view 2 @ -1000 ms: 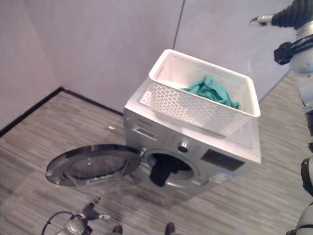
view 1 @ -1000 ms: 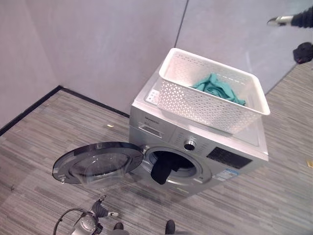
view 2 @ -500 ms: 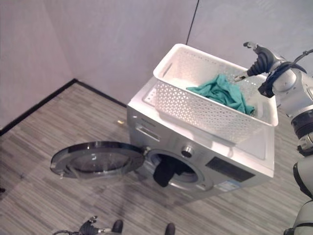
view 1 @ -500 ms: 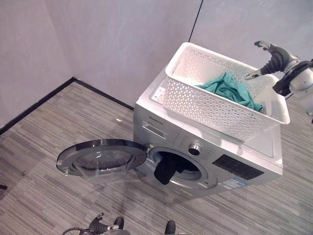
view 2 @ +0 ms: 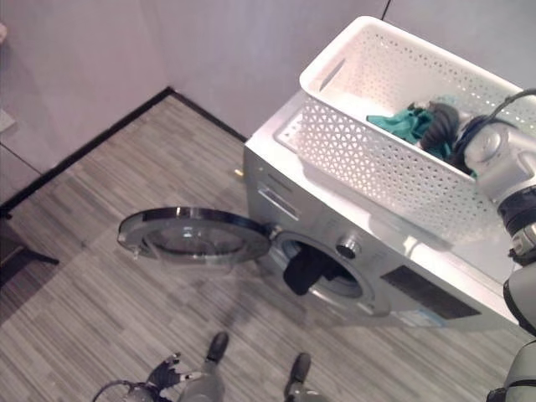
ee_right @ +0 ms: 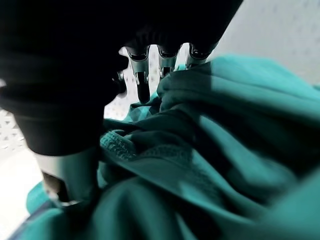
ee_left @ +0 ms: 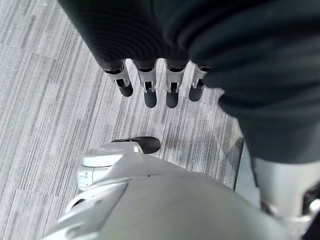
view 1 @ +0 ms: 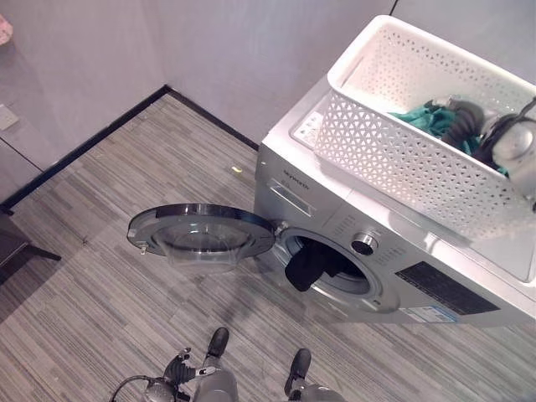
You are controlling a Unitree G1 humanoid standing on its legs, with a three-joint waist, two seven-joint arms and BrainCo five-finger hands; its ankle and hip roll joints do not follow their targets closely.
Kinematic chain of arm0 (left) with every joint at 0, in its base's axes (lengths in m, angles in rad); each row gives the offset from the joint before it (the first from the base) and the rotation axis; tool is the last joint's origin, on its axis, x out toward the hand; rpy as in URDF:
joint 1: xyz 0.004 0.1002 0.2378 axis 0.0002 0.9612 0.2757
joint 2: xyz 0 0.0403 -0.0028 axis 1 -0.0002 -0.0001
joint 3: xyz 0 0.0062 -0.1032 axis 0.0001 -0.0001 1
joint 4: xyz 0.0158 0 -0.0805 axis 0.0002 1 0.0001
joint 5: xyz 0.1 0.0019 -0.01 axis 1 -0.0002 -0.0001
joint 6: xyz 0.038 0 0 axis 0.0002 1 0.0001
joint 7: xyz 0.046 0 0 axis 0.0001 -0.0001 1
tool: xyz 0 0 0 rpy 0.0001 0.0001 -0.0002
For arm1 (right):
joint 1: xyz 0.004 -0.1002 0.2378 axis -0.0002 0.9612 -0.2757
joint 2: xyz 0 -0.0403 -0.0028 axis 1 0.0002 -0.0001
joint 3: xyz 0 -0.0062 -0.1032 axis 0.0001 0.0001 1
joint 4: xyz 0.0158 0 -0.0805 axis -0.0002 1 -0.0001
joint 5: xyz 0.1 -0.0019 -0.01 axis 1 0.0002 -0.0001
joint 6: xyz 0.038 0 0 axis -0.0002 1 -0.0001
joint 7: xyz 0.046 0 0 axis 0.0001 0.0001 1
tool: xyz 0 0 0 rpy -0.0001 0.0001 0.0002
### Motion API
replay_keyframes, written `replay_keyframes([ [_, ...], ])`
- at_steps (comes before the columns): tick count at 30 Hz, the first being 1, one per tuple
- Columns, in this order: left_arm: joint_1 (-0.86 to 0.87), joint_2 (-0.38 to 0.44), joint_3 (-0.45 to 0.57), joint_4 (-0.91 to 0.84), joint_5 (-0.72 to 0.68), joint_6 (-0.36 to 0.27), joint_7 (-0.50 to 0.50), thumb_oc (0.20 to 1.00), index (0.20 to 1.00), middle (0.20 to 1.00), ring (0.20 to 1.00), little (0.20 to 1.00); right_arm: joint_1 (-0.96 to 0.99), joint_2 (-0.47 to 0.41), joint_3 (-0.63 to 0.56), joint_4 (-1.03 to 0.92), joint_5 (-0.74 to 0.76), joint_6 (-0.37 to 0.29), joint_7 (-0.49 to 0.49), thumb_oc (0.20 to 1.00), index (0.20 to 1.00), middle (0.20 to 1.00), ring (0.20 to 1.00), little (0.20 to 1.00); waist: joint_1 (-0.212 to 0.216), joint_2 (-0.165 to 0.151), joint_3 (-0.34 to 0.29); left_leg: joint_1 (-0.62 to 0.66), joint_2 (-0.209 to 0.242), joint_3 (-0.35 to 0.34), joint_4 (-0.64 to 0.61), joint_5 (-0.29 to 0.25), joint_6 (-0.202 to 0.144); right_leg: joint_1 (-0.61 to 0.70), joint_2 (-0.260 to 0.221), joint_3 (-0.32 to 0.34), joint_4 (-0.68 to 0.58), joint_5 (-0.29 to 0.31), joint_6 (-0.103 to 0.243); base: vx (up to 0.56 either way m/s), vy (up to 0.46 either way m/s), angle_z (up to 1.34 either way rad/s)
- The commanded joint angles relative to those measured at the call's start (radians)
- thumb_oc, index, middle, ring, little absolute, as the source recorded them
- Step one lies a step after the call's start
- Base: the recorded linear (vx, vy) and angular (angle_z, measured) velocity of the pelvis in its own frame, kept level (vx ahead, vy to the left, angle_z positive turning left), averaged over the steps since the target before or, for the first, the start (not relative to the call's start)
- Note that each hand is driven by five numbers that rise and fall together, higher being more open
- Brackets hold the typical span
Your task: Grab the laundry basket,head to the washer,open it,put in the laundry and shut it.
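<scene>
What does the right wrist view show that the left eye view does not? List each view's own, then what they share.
Right wrist view alone: the right hand's fingers reaching down against folds of the teal garment, close up.

Left eye view alone: the washer, its open door, a dark garment hanging from the drum opening, the wood-pattern floor.

Both: the teal garment, the white basket, the right hand.

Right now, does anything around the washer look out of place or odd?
Yes. A dark garment droops out of the washer opening over the lower rim, so the open door would catch it if shut. The basket sits on top with teal laundry, the right hand reaching in.
</scene>
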Motion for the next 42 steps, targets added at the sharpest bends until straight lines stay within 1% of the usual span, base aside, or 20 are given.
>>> replay_keyframes([
  [1, -0.042, 0.042, -0.045, -0.010, -0.050, -0.025, -0.018, 1.000, 1.000, 1.000, 1.000, 1.000, -0.063, -0.069, 0.117, 0.053, -0.054, 0.019, 0.067, 1.000, 1.000, 1.000, 1.000, 1.000, 0.025, -0.034, 0.039, 0.013, -0.006, 0.064, -0.015, -0.021, 0.033, 0.022, -0.053, 0.004, 0.041, -0.081, 0.045, 0.00, -0.056, 0.05],
  [5, -0.041, 0.033, -0.058, -0.025, -0.065, -0.025, -0.030, 1.000, 1.000, 1.000, 1.000, 1.000, -0.028, -0.101, 0.167, -0.006, -0.035, 0.036, 0.148, 1.000, 1.000, 1.000, 1.000, 1.000, 0.028, -0.036, 0.049, -0.003, -0.005, 0.063, -0.015, -0.016, 0.030, 0.011, -0.048, 0.007, 0.036, -0.081, 0.043, 0.02, -0.039, 0.07],
  [6, -0.041, 0.033, -0.058, -0.025, -0.065, -0.024, -0.030, 1.000, 1.000, 1.000, 1.000, 1.000, -0.028, -0.102, 0.167, -0.007, -0.035, 0.036, 0.148, 1.000, 1.000, 1.000, 1.000, 1.000, 0.028, -0.035, 0.049, -0.003, -0.005, 0.063, -0.015, -0.016, 0.030, 0.011, -0.048, 0.007, 0.036, -0.081, 0.043, 0.00, 0.000, 0.00],
  [11, -0.047, 0.028, -0.070, -0.039, -0.068, -0.030, -0.040, 1.000, 1.000, 1.000, 1.000, 1.000, 0.013, -0.136, 0.202, -0.114, 0.063, 0.045, 0.243, 1.000, 1.000, 1.000, 1.000, 1.000, 0.027, -0.041, 0.053, 0.001, -0.001, 0.071, -0.015, -0.019, 0.028, 0.008, -0.045, 0.019, 0.034, -0.081, 0.044, 0.00, -0.003, -0.01],
  [13, -0.052, 0.025, -0.074, -0.036, -0.064, -0.031, -0.043, 1.000, 1.000, 1.000, 1.000, 1.000, 0.013, -0.144, 0.221, -0.152, 0.115, 0.053, 0.277, 0.200, 0.200, 0.200, 0.200, 0.200, 0.023, -0.044, 0.051, 0.003, -0.002, 0.075, -0.015, -0.019, 0.031, 0.007, -0.047, 0.025, 0.033, -0.077, 0.045, 0.00, -0.001, -0.04],
  [15, -0.056, 0.023, -0.078, -0.039, -0.059, -0.035, -0.046, 1.000, 1.000, 1.000, 1.000, 1.000, 0.006, -0.153, 0.238, -0.211, 0.213, 0.058, 0.313, 0.200, 0.200, 0.200, 0.200, 0.200, 0.017, -0.048, 0.046, 0.016, 0.002, 0.083, -0.015, -0.024, 0.032, 0.007, -0.046, 0.035, 0.034, -0.079, 0.047, 0.01, 0.004, -0.04],
  [18, -0.053, 0.023, -0.078, -0.041, -0.057, -0.038, -0.049, 1.000, 1.000, 1.000, 1.000, 1.000, -0.004, -0.152, 0.246, -0.224, 0.258, 0.059, 0.321, 0.200, 0.200, 0.200, 0.200, 0.200, 0.018, -0.051, 0.044, 0.030, 0.004, 0.092, -0.015, -0.028, 0.033, 0.012, -0.045, 0.044, 0.035, -0.081, 0.048, 0.01, 0.006, -0.13],
  [21, -0.052, 0.022, -0.079, -0.028, -0.053, -0.038, -0.049, 1.000, 1.000, 1.000, 1.000, 1.000, -0.035, -0.142, 0.237, -0.221, 0.317, 0.040, 0.296, 0.200, 0.200, 0.200, 0.200, 0.200, 0.017, -0.056, 0.035, 0.055, 0.009, 0.108, -0.015, -0.037, 0.036, 0.023, -0.042, 0.060, 0.036, -0.086, 0.049, 0.02, 0.008, -0.18],
  [22, -0.050, 0.019, -0.077, -0.018, -0.049, -0.037, -0.049, 1.000, 1.000, 1.000, 1.000, 1.000, -0.044, -0.139, 0.205, -0.209, 0.360, 0.022, 0.264, 0.200, 0.200, 0.200, 0.200, 0.200, 0.014, -0.058, 0.025, 0.066, 0.011, 0.114, -0.015, -0.042, 0.036, 0.031, -0.040, 0.065, 0.034, -0.088, 0.049, 0.02, 0.001, -0.14],
  [24, -0.049, 0.018, -0.078, -0.017, -0.048, -0.037, -0.048, 1.000, 1.000, 1.000, 1.000, 1.000, -0.048, -0.139, 0.189, -0.197, 0.371, 0.013, 0.247, 0.200, 0.200, 0.200, 0.200, 0.200, 0.014, -0.059, 0.022, 0.071, 0.011, 0.116, -0.015, -0.044, 0.037, 0.036, -0.040, 0.066, 0.033, -0.089, 0.050, 0.02, -0.001, -0.17],
  [25, -0.049, 0.016, -0.079, -0.011, -0.045, -0.038, -0.047, 1.000, 1.000, 1.000, 1.000, 1.000, -0.051, -0.139, 0.158, -0.180, 0.390, 0.001, 0.227, 0.200, 0.200, 0.200, 0.200, 0.200, 0.013, -0.059, 0.017, 0.079, 0.011, 0.117, -0.015, -0.047, 0.038, 0.042, -0.039, 0.067, 0.032, -0.091, 0.050, 0.04, 0.002, -0.20],
  [26, -0.045, 0.014, -0.078, 0.007, -0.041, -0.038, -0.043, 1.000, 1.000, 1.000, 1.000, 1.000, -0.078, -0.150, 0.090, -0.130, 0.421, -0.024, 0.168, 0.200, 0.200, 0.200, 0.200, 0.200, 0.005, -0.060, -0.003, 0.094, 0.011, 0.119, -0.015, -0.054, 0.039, 0.056, -0.038, 0.067, 0.029, -0.094, 0.050, 0.04, 0.002, -0.13],
  [27, -0.045, 0.015, -0.078, 0.007, -0.041, -0.038, -0.043, 1.000, 1.000, 1.000, 1.000, 1.000, -0.076, -0.150, 0.088, -0.130, 0.421, -0.024, 0.168, 0.200, 0.200, 0.200, 0.200, 0.200, 0.005, -0.061, -0.002, 0.094, 0.011, 0.119, -0.015, -0.054, 0.039, 0.056, -0.038, 0.066, 0.029, -0.094, 0.050, 0.03, 0.000, -0.04],
  [32, -0.048, 0.012, -0.069, 0.031, -0.046, -0.038, -0.031, 1.000, 1.000, 1.000, 1.000, 1.000, -0.123, -0.155, -0.037, -0.024, 0.424, -0.061, 0.048, 0.200, 0.200, 0.200, 0.200, 0.200, -0.006, -0.064, -0.034, 0.119, 0.013, 0.124, -0.015, -0.068, 0.041, 0.084, -0.036, 0.066, 0.019, -0.096, 0.049, 0.01, -0.001, 0.00],
  [33, -0.049, 0.012, -0.069, 0.032, -0.046, -0.039, -0.031, 1.000, 1.000, 1.000, 1.000, 1.000, -0.121, -0.154, -0.039, -0.024, 0.423, -0.061, 0.048, 0.200, 0.200, 0.200, 0.200, 0.200, -0.006, -0.064, -0.033, 0.120, 0.013, 0.124, -0.015, -0.068, 0.040, 0.085, -0.036, 0.066, 0.019, -0.096, 0.049, 0.00, 0.000, 0.00],
  [34, -0.052, 0.008, -0.056, 0.059, -0.041, -0.040, -0.021, 1.000, 1.000, 1.000, 1.000, 1.000, -0.133, -0.163, -0.134, 0.001, 0.436, -0.092, -0.038, 0.200, 0.200, 0.200, 0.200, 0.200, -0.012, -0.064, -0.053, 0.134, 0.013, 0.124, -0.015, -0.077, 0.040, 0.105, -0.032, 0.066, 0.012, -0.098, 0.048, 0.04, -0.009, -0.02],
  [36, -0.052, 0.010, -0.053, 0.064, -0.035, -0.040, -0.017, 1.000, 1.000, 1.000, 1.000, 1.000, -0.130, -0.168, -0.169, 0.002, 0.435, -0.106, -0.067, 0.200, 0.200, 0.200, 0.200, 0.200, -0.014, -0.065, -0.061, 0.138, 0.014, 0.123, -0.015, -0.079, 0.039, 0.110, -0.032, 0.065, 0.010, -0.098, 0.047, 0.02, -0.005, 0.00],
  [37, -0.055, 0.015, -0.049, 0.077, -0.025, -0.042, -0.004, 1.000, 1.000, 1.000, 1.000, 1.000, -0.146, -0.166, -0.226, 0.030, 0.431, -0.129, -0.138, 0.200, 0.200, 0.200, 0.200, 0.200, -0.014, -0.067, -0.072, 0.147, 0.016, 0.121, -0.015, -0.085, 0.039, 0.121, -0.031, 0.060, 0.008, -0.100, 0.046, 0.01, -0.010, 0.05],
  [40, -0.055, 0.015, -0.049, 0.077, -0.025, -0.042, -0.004, 1.000, 1.000, 1.000, 1.000, 1.000, -0.146, -0.167, -0.227, 0.029, 0.431, -0.129, -0.138, 0.200, 0.200, 0.200, 0.200, 0.200, -0.014, -0.067, -0.072, 0.147, 0.016, 0.121, -0.015, -0.085, 0.039, 0.121, -0.031, 0.060, 0.008, -0.100, 0.046, 0.01, -0.010, 0.02],
  [42, -0.062, 0.017, -0.040, 0.084, -0.007, -0.043, 0.024, 1.000, 1.000, 1.000, 1.000, 1.000, -0.181, -0.150, -0.321, 0.011, 0.381, -0.162, -0.307, 0.200, 0.200, 0.200, 0.200, 0.200, -0.019, -0.071, -0.101, 0.168, 0.021, 0.121, -0.015, -0.100, 0.039, 0.146, -0.023, 0.063, 0.004, -0.105, 0.043, 0.03, -0.019, -0.03],
])
